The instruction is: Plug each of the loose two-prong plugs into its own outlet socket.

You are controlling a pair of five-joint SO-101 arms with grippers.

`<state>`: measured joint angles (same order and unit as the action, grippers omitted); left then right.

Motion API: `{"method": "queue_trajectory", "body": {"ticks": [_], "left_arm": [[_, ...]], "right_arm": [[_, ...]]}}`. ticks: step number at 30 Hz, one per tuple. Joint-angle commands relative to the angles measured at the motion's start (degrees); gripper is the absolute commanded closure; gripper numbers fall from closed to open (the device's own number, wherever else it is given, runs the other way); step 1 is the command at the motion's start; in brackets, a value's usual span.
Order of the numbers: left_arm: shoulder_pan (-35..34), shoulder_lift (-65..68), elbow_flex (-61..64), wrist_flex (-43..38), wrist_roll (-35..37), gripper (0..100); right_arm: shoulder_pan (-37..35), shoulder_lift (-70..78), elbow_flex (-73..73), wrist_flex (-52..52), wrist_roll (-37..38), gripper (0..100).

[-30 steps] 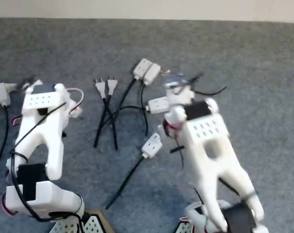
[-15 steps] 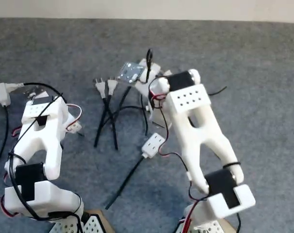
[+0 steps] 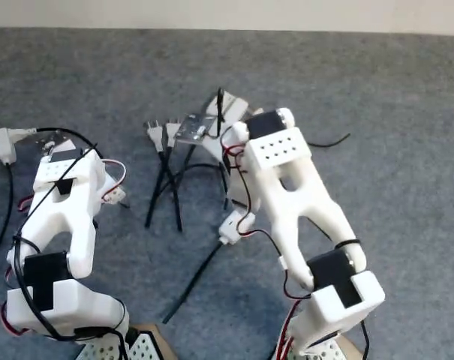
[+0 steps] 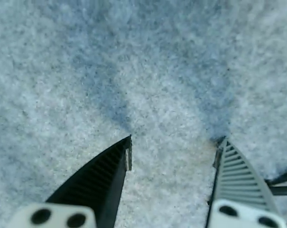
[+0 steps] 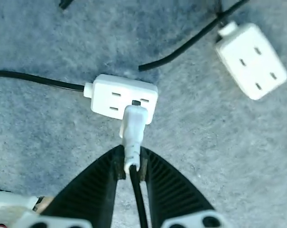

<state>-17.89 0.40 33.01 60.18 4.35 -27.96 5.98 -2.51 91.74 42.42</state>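
Observation:
My right gripper (image 5: 130,159) is shut on a white two-prong plug (image 5: 134,127) by its cord end. The plug's front end meets the face of a white outlet block (image 5: 122,97); I cannot tell how deep the prongs sit. A second white outlet (image 5: 251,59) lies farther off. From above, the right gripper (image 3: 195,127) sits mid-table beside two loose white plugs (image 3: 156,136) on black cords. My left gripper (image 4: 175,142) is open just over bare grey carpet; in the high view it (image 3: 52,141) is close to a white outlet (image 3: 3,145) at the far left.
Another white outlet (image 3: 233,224) on a black cord lies beside the right arm's forearm. Black cords (image 3: 166,187) cross and tangle in the middle of the carpet. A thin black cable (image 3: 332,142) trails off to the right.
The right arm moved a little to the left in the table's middle, keeping its plug near the outlets. The left arm shifted slightly early on, then stayed put.

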Motion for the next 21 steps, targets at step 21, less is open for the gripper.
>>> {"method": "queue_trajectory", "body": {"ticks": [21], "left_arm": [[-0.4, -1.36, -0.13, -0.35, -0.26, 71]], "right_arm": [[3.03, 1.1, 1.54, -3.38, -0.88, 99.4]]}}
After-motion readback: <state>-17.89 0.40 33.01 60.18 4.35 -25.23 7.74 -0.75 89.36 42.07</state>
